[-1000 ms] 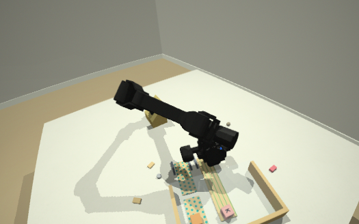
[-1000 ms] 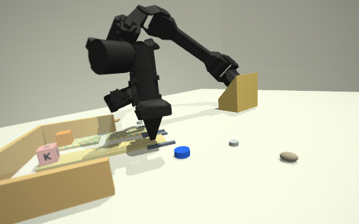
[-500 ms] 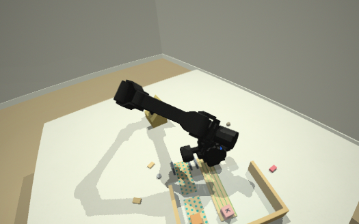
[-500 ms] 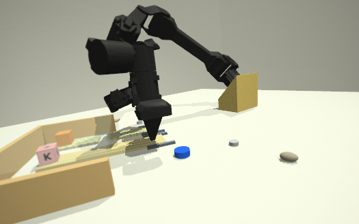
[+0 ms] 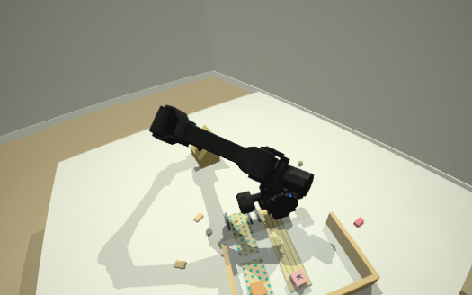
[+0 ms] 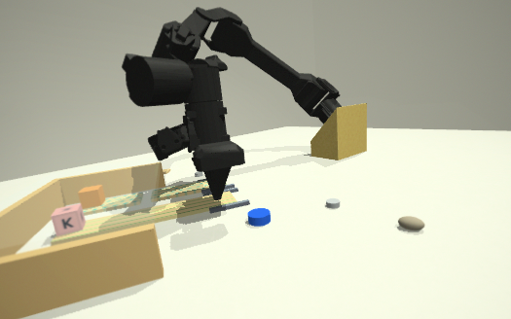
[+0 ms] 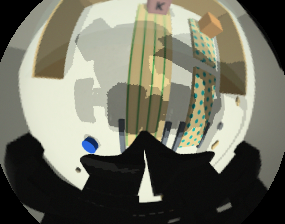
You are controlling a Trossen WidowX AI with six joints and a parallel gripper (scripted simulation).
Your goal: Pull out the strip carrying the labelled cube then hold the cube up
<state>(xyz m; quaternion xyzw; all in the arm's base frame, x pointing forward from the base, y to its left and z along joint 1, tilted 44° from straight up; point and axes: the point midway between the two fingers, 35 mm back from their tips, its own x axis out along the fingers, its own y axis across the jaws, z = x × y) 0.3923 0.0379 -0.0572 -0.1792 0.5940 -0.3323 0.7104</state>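
Tan wedge block (image 6: 341, 132) stood on white table top (image 6: 410, 272), toward 2 o'clock in exterior view. Blue disc (image 6: 259, 216) lay near centre, small grey disc (image 6: 332, 203) at its 3 o'clock, brown pebble (image 6: 411, 223) farther out same way. In top view, pink tile (image 5: 359, 221) sat at 3 o'clock, outside wooden tray wall (image 5: 351, 245). Two tan tiles (image 5: 198, 217) (image 5: 180, 263) lay toward 7 o'clock, well apart. Small grey ball (image 5: 209, 232) lay between them.
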